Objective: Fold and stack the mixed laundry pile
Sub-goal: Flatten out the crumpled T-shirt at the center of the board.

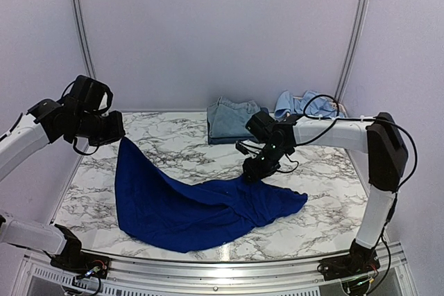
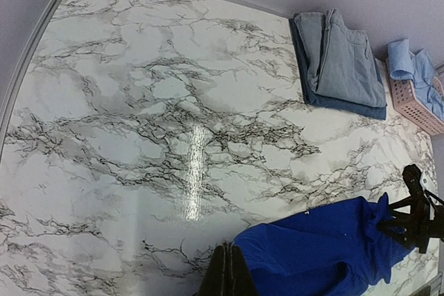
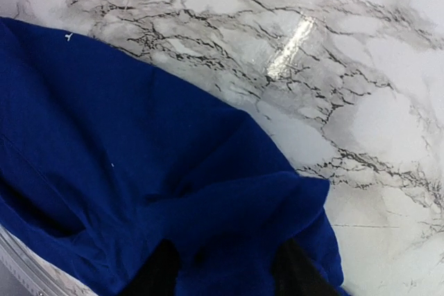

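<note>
the right gripper (image 3: 225,268) shows only two dark fingers (image 3: 158,272), cut off by the bottom of its wrist view. they stand apart with a fold of the blue shirt (image 1: 201,206) bunched between them, and i cannot tell whether they grip it. the left gripper (image 2: 225,263) is also cut off at the frame bottom; its fingers are pressed together on the shirt's edge. no lettering shows on the shirt. the basket (image 2: 416,105) is mostly hidden under the light-blue shirt (image 2: 416,67) and runs off the right of the left wrist view.

counted: two grippers, one blue shirt, one denim stack (image 1: 232,119) of two folded layers, the paler on top, one light-blue shirt, one basket.

the denim stack sits at the back edge of the table (image 1: 166,136). the basket is just right of it, against the back right corner. the blue shirt lies in front of the stack, well apart from it, one corner lifted off the marble up to the left gripper, front-left of the stack. the right gripper meets the shirt just in front of the stack. the shirt's front hem lies near the table's front edge. bare marble stays open left of the stack and between stack and shirt.
</note>
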Robot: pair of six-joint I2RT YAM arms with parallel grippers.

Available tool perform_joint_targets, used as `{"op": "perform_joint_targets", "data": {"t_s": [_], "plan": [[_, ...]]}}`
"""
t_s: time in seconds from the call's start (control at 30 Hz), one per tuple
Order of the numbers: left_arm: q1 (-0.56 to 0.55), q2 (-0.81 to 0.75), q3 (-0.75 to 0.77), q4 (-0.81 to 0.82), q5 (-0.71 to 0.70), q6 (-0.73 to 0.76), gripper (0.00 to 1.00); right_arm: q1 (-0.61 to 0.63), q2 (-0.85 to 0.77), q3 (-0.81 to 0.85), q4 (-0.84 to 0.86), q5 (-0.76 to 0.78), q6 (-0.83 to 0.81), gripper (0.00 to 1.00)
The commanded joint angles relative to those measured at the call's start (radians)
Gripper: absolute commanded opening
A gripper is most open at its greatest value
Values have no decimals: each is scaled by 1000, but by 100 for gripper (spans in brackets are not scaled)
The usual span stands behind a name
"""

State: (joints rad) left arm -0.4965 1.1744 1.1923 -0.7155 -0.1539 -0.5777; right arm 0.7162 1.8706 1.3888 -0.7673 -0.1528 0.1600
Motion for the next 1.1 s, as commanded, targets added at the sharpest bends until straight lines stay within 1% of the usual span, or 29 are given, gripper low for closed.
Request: {"op": "perform_joint_targets", "data": {"t_s": [0.0, 0.03, 0.13, 0.27, 0.43, 0.57, 0.63, 0.73, 0.77, 0.93, 1.07], "plan": [[12, 4, 34, 4, 6, 7, 0, -9, -99, 21, 14, -42, -18, 9], [14, 1, 37, 6, 8, 8, 0, -11, -124, 24, 14, -37, -19, 0], [20, -6, 63, 11, 8, 24, 0, -15, -211, 59, -13, 30, -19, 0], [35, -3, 159, 10, 0, 82, 0, -33, -355, 156, -71, 225, -30, 0], [42, 57, 371, 7, 20, 150, 0, -46, -465, 345, -153, 431, -61, 0], [42, 88, 539, 6, 13, 188, 0, -47, -515, 509, -163, 512, -106, 0], [42, 95, 605, 7, 32, 208, 0, -47, -523, 594, -176, 521, -120, 0], [42, 93, 693, 9, 103, 226, 0, -41, -535, 723, -209, 508, -113, 0], [42, 88, 718, 11, 135, 232, 0, -38, -554, 742, -211, 497, -103, 0], [38, 13, 785, 41, 285, 246, 0, -23, -683, 727, -160, 326, -38, 0], [38, -28, 861, 48, 356, 236, 0, -22, -758, 741, -134, 218, 27, 0]]}}
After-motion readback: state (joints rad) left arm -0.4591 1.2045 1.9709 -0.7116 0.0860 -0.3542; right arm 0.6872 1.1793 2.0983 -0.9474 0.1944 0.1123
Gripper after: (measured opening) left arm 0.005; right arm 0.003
